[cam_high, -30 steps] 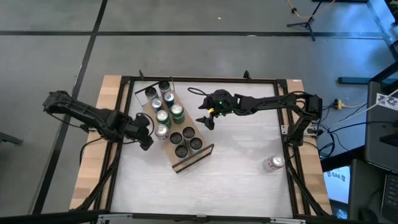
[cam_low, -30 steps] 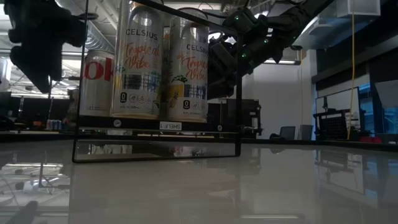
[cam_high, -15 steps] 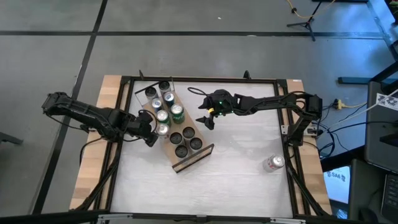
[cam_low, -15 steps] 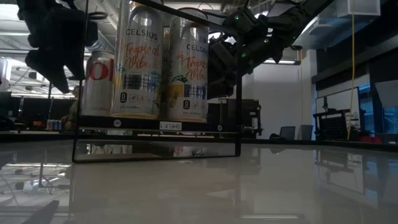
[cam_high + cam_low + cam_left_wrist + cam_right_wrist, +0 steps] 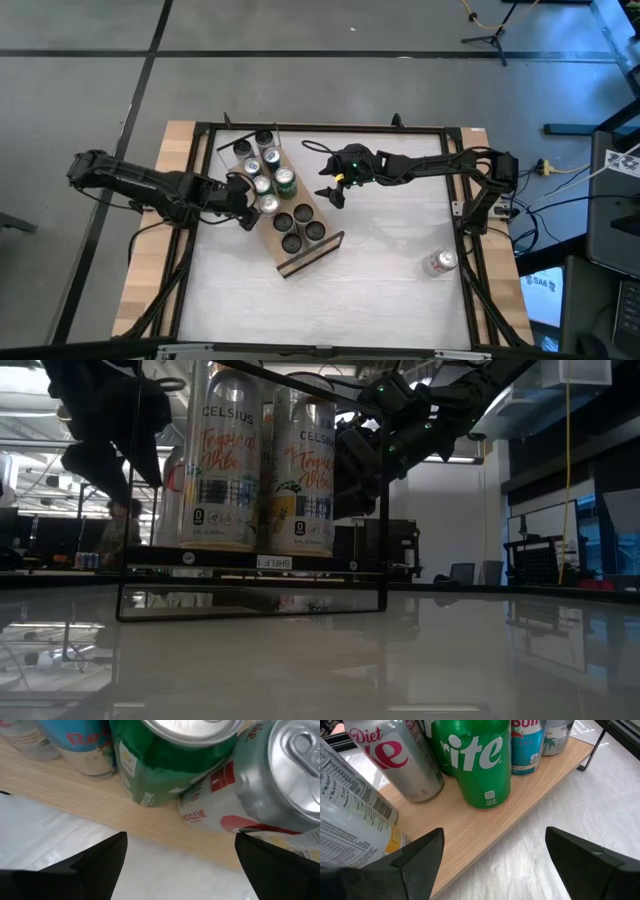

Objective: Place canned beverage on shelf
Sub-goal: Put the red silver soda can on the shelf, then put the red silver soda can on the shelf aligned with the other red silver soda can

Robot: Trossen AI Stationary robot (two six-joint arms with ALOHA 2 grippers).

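While the white table [image 5: 380, 270] lies glossy and flat, the shelf [image 5: 283, 215], a long pale-wood board with dark edges, sits angled on it, packed with upright metal cans. Just beside one silver can [image 5: 266, 205], the left gripper [image 5: 248, 203] spreads its fingers. Near the green can [image 5: 285, 181], the right gripper [image 5: 334, 192] hangs open and empty. Well apart, a loose can [image 5: 439, 262] stands upright by the table frame.

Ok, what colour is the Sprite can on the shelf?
Green, white lettering; the Sprite can shows best in the right wrist view.

I see cans [image 5: 262, 176] crowding the shelf [image 5: 283, 213] beside my left gripper [image 5: 250, 207]; open table [image 5: 390, 270] lies right of it.
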